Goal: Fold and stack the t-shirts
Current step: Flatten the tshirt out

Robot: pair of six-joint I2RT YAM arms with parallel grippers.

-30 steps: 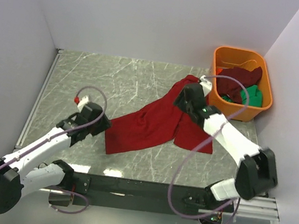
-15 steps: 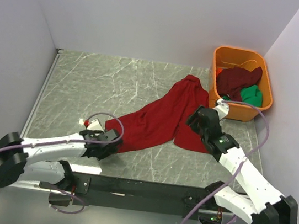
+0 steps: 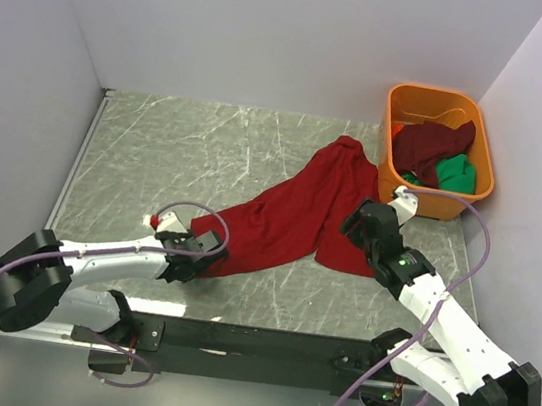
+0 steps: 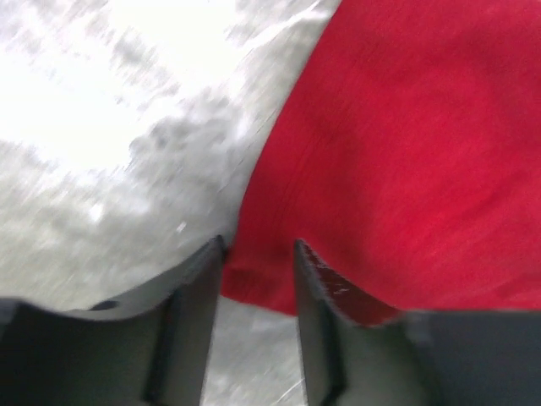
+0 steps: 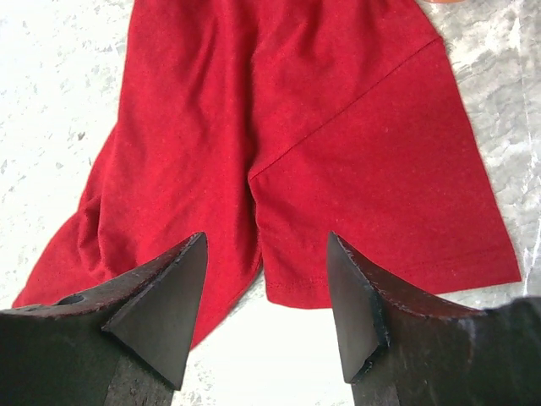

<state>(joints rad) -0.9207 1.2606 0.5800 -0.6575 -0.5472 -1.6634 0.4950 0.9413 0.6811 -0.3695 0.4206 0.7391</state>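
At the near edge the left end effector (image 4: pixel 258 262) sits low with its jaws part-open astride the hem corner of the bright red t-shirt (image 3: pixel 289 216). The right end effector (image 5: pixel 266 296) hovers open over a sleeve. The shirt lies rumpled on the desk (image 3: pixel 177 150). This looks like the spreading step: next, pinch both points and pull flat. Beyond, the maroon t-shirt (image 3: pixel 431 145) and green t-shirt (image 3: pixel 455 173) sit in the orange tub (image 3: pixel 417 97).
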